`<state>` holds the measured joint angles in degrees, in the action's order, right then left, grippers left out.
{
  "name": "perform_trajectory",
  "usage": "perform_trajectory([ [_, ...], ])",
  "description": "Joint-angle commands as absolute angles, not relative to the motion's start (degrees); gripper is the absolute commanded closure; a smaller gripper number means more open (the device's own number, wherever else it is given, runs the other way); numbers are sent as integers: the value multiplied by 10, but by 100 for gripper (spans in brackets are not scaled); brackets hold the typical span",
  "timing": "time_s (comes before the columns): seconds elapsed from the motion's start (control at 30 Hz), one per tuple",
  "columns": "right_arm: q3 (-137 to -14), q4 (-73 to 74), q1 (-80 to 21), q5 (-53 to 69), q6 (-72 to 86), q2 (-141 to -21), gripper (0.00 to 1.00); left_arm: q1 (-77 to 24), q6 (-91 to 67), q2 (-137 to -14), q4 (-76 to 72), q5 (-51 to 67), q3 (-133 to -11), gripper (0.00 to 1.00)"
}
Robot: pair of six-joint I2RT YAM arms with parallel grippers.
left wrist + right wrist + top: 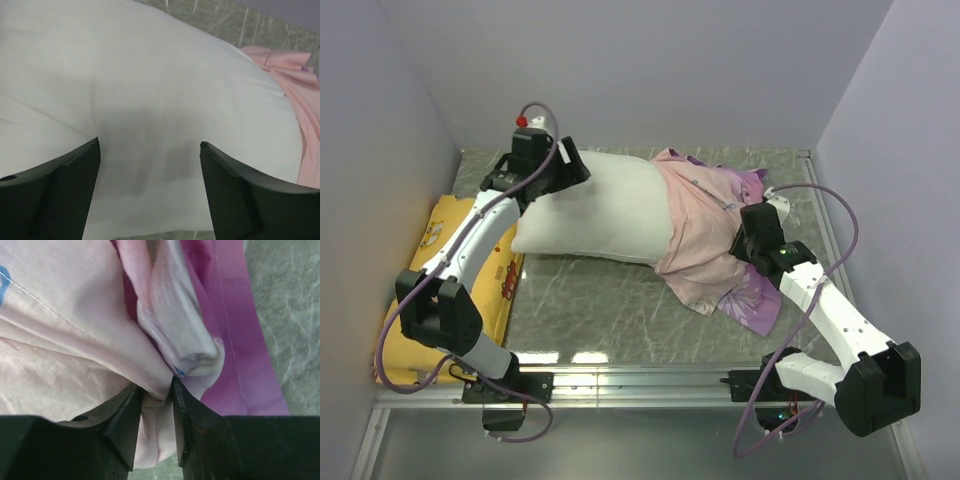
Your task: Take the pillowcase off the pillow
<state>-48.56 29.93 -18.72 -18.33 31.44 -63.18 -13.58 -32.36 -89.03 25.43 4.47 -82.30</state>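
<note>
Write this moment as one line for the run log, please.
left gripper: open over bare pillow | right gripper: shut on pillowcase | pillowcase: partly off, bunched over pillow's right end

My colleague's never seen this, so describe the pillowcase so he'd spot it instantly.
A white pillow lies across the grey table. The pillowcase is the pink-purple fabric bunched over its right end, pinched by the right gripper; the cushion nearby is yellow.

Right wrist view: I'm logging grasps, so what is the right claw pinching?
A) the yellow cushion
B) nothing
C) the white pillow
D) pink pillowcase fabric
D: the right claw is shut on a bunched fold of the pillowcase.
</note>
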Motion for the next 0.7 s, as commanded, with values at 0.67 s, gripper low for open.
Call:
perform_trajectory([
  [0.67, -518, 319, -196, -172, 248, -536, 19, -457, -530, -741, 23, -281, -475, 2],
])
